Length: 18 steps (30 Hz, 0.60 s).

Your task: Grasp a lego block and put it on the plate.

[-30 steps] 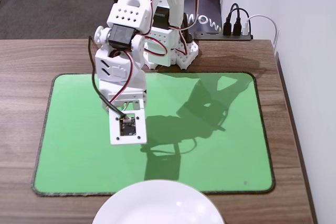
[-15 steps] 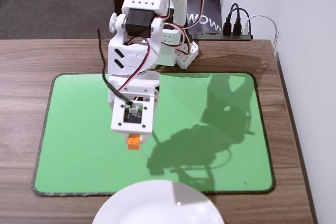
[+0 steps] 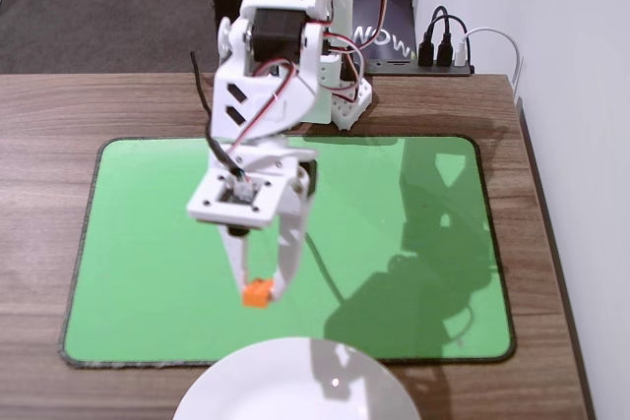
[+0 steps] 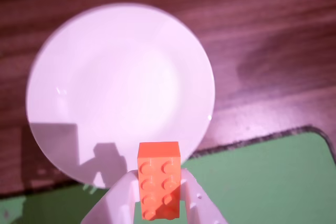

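In the fixed view, the lego block (image 3: 257, 292) is seen pinched at the tips of the jaws, which are closed on it from either side. It is held clear above the green mat (image 3: 423, 243), near that mat's front edge and just short of the plate (image 3: 295, 386). The plate lies on the wooden worktop (image 3: 59, 105) at the bottom of the picture and is only partly shown. How high the block hangs cannot be judged well from this angle.

In the wrist view, the block is seen stud side up between the two white fingers (image 4: 197, 198), gripped along its long smooth flanks, with its far end projecting towards the plate's rim. The plate appears empty and glossy.

The block is judged to be light, rigid and hard, so it should not deform under the grip. Its smooth plastic sides are probably slippery, and the flat flanks are judged the best place for a hold. A bounce or slide on the glazed plate is possible if it is released from a height.
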Available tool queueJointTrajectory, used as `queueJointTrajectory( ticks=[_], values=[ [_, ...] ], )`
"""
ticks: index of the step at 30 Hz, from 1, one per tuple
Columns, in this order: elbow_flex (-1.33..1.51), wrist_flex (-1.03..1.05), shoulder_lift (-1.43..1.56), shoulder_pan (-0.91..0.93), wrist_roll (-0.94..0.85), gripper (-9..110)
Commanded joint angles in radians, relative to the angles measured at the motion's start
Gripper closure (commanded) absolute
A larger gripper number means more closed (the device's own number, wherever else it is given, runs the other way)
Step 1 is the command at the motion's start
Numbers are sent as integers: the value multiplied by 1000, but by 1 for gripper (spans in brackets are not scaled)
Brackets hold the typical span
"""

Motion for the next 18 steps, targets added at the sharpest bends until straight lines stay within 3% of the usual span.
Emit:
queueJointTrajectory(
  ticks=[1, 18],
  values=[
    [-86, -17, -31, -23, 25, 97],
    [-446, 0, -445, -123, 270, 97]
  ],
)
